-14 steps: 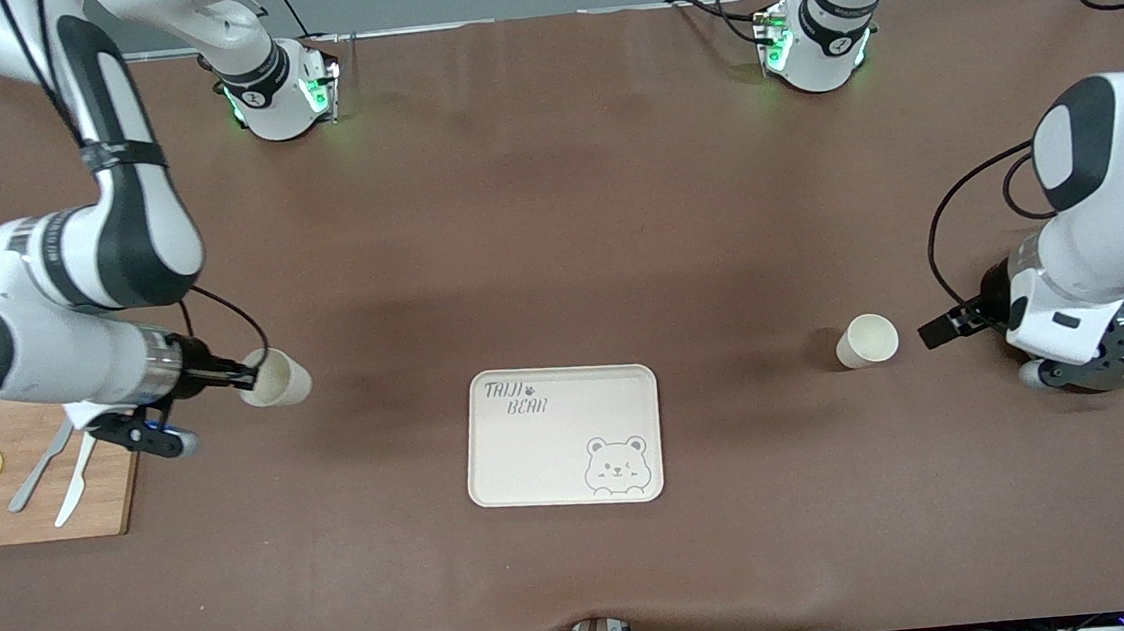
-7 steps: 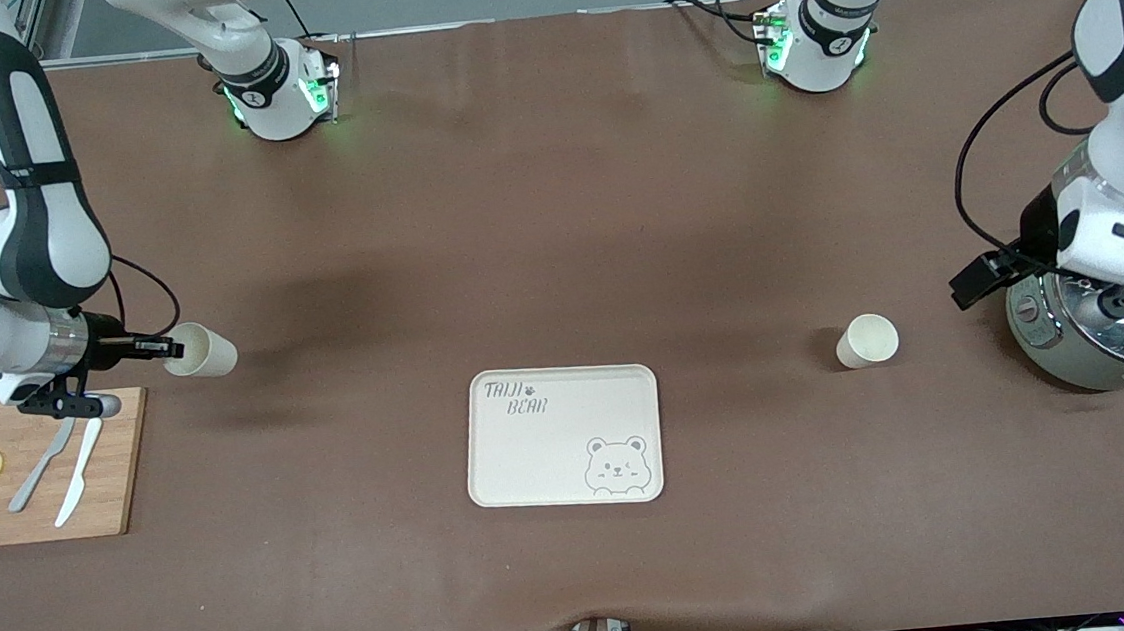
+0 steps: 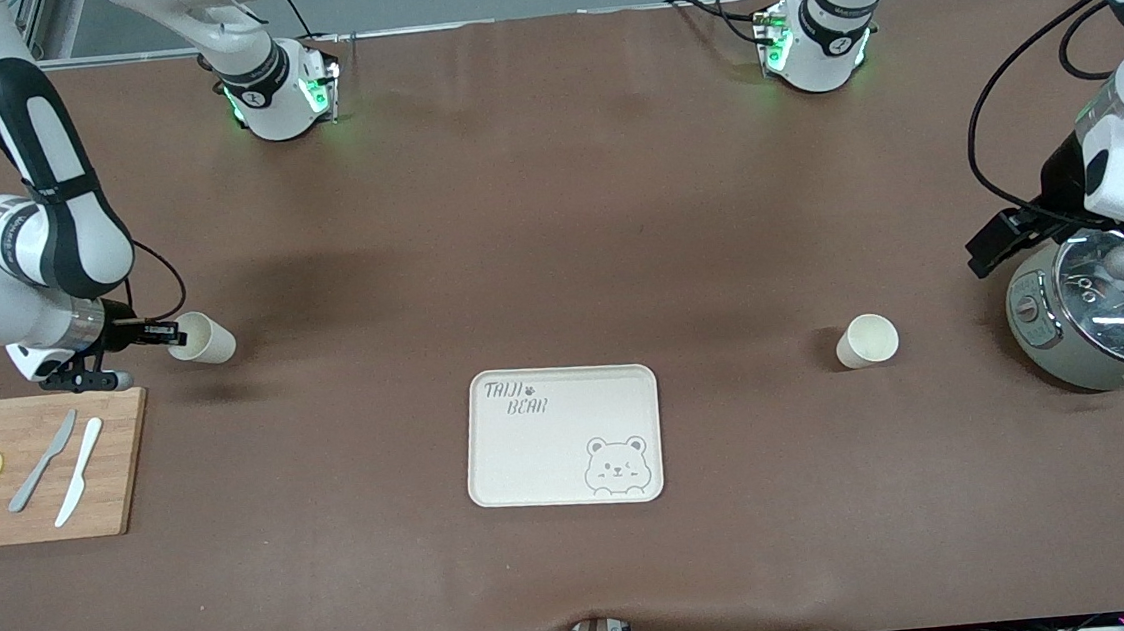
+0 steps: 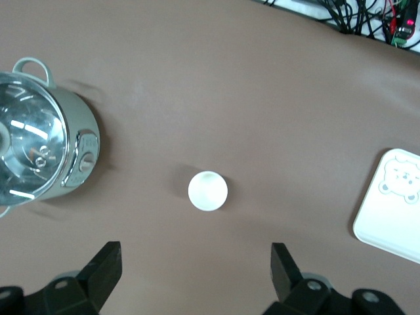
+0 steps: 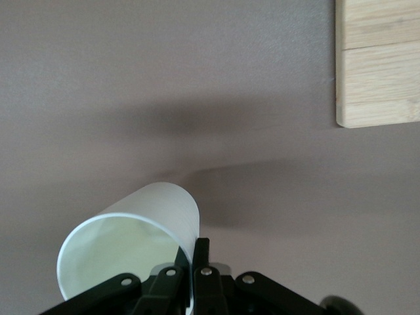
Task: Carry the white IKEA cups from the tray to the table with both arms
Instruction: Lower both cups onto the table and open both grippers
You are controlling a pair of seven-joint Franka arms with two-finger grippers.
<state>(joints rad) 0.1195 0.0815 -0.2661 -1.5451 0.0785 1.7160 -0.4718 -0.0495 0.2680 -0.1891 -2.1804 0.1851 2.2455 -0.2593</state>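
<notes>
One white IKEA cup (image 3: 866, 341) stands upright on the brown table, between the bear tray (image 3: 563, 436) and the grey-green pot (image 3: 1094, 324); the left wrist view shows this cup (image 4: 208, 191) from above. High over the table beside the pot hangs my left gripper (image 3: 991, 247), open and holding nothing (image 4: 195, 262). A second white cup (image 3: 202, 338) is tilted on its side in the air. My right gripper (image 3: 162, 333) is shut on its rim, one finger inside and one outside, close above the table near the wooden board. In the right wrist view that cup (image 5: 134, 243) fills the lower part.
A wooden cutting board (image 3: 32, 467) with two knives and lemon slices lies at the right arm's end, its corner (image 5: 377, 62) in the right wrist view. The pot with glass lid (image 4: 39, 154) stands at the left arm's end. The tray's corner (image 4: 392, 207) shows beside the upright cup.
The right arm has carried its cup away from the tray toward the right arm's end of the table. The left arm has risen and drawn back from the upright cup.
</notes>
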